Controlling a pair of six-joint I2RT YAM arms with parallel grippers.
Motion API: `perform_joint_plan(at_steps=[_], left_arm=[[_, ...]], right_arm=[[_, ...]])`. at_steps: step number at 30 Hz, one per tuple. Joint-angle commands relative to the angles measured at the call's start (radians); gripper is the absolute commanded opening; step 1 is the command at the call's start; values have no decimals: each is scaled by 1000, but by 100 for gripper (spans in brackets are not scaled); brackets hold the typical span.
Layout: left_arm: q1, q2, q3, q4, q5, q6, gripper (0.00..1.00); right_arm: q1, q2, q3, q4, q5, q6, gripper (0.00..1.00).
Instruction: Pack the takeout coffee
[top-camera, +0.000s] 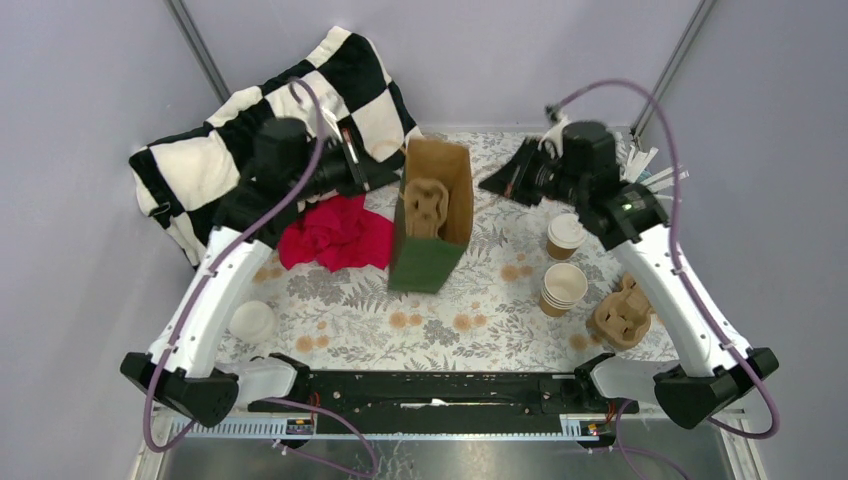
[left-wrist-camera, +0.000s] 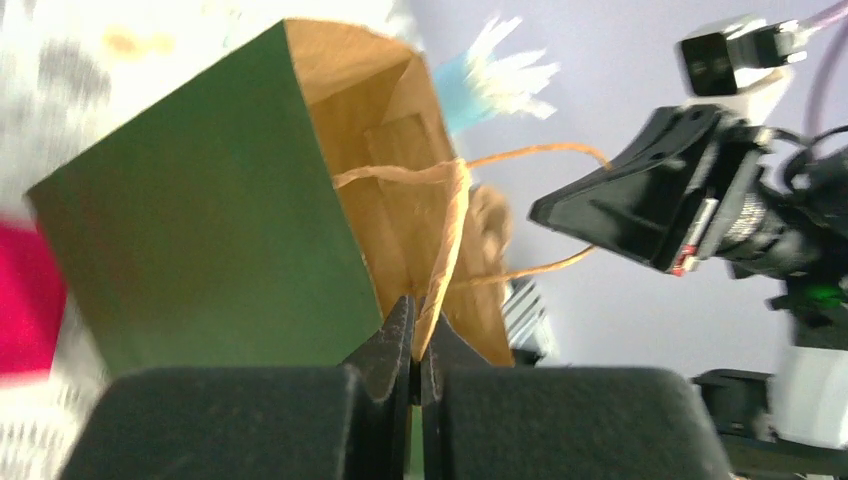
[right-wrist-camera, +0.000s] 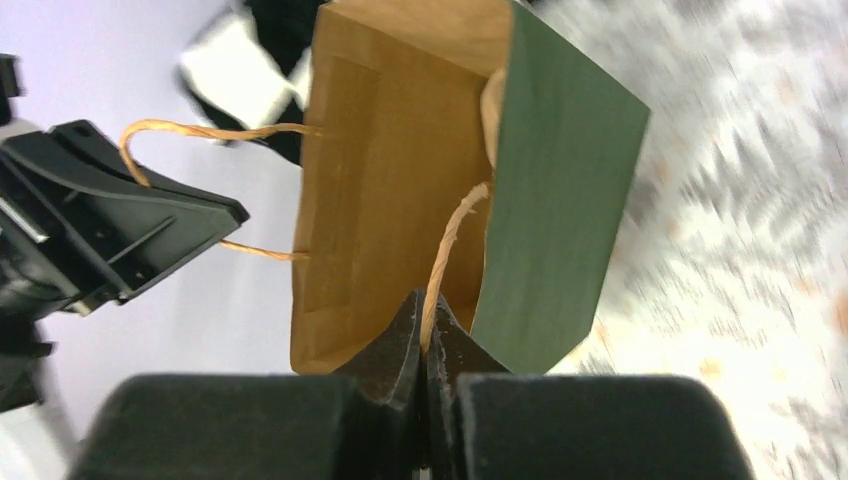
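Kraft paper lines the green bag hanging above the counter, mouth up, with a moulded carrier showing inside it. The left fingers are pinched tight on one twine handle, and the right fingers are pinched just as tight on the opposite handle, so the two arms hold the mouth spread from either side. The takeout coffee is not yet packed: it stands upright, lid on, on the counter to the right of the bag and apart from it, just behind the stack of lidless cups. Opening the bag looks like the step in hand. To do it well, pull on the twine evenly and gently, enough to square the mouth without tipping the bag or tearing a handle. Since both arms are occupied, the right one, nearer the cup, probably has to let go to fetch it, gripping below the lid and lowering it upright.
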Motion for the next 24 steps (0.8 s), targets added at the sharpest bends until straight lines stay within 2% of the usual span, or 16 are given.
perform_joint_plan(at_steps=[1,4,9,11,14,18,24], left_arm=[[42,-4,-277,8,-13,-62,0],[52,6,-283,44,17,-60,0],[50,63,62,40,72,-28,0],[50,67,150,52,78,-32,0],[50,57,193,76,85,-48,0],[50,17,95,76,59,-80,0],[91,0,-213,-3,-35,-130,0]], right_arm=[[-29,-40,-237,27,50,81,0],[-45,2,-194,10,58,24,0],[-42,151,230,-192,-48,-92,0],[-41,162,306,-195,-102,-106,0],[-41,152,351,-167,-171,-100,0],[-42,111,290,-148,-166,-73,0],[-70,30,-132,-35,-59,48,0]])
